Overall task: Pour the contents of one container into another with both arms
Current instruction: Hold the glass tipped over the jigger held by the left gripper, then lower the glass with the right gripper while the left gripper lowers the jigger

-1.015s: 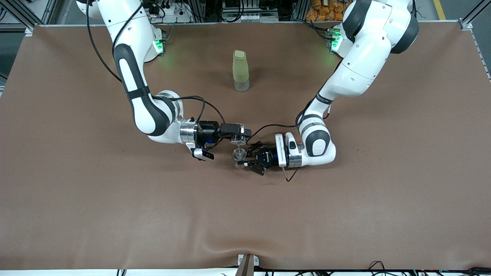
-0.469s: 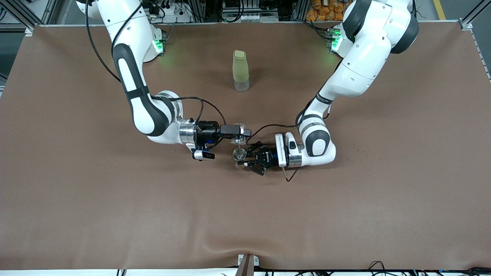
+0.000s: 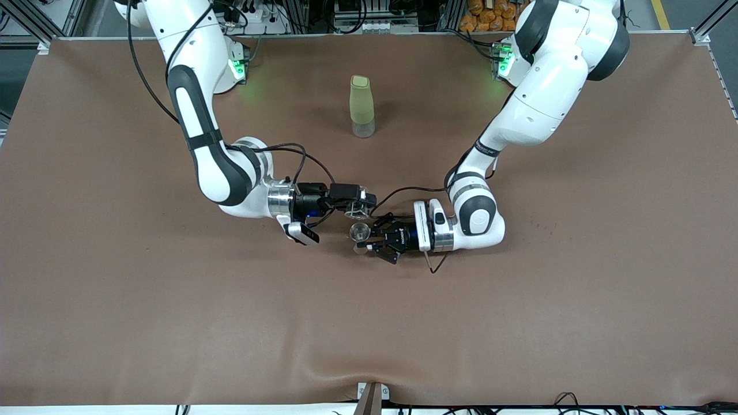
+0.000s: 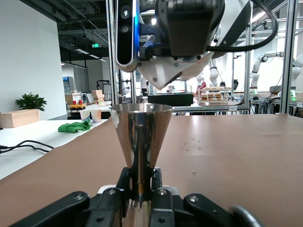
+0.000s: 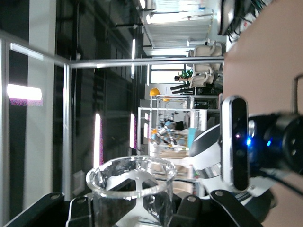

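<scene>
The metal jigger [image 4: 141,142], a polished double cone, is judged light, rigid and slippery, so it is best taken at its narrow waist, where a pinch cannot slide up or down. That is where it is held: the jaws of the left gripper [image 3: 373,241] are pressed tight on the waist, with the jigger upright and its open mouth level, well above the counter [image 3: 519,300].

The clear glass [image 5: 131,189] is judged light but hard, smooth-walled and breakable, so a firm yet not crushing squeeze across its side wall suits it. The jaws of the right gripper [image 3: 362,203] are clamped on that wall, and the glass is tipped on its side directly over the jigger's mouth, apparently in the pouring pose, though no liquid can be made out.

A tall pale green bottle [image 3: 361,107] is left standing on the counter, well apart from the jigger and farther from the front camera.
</scene>
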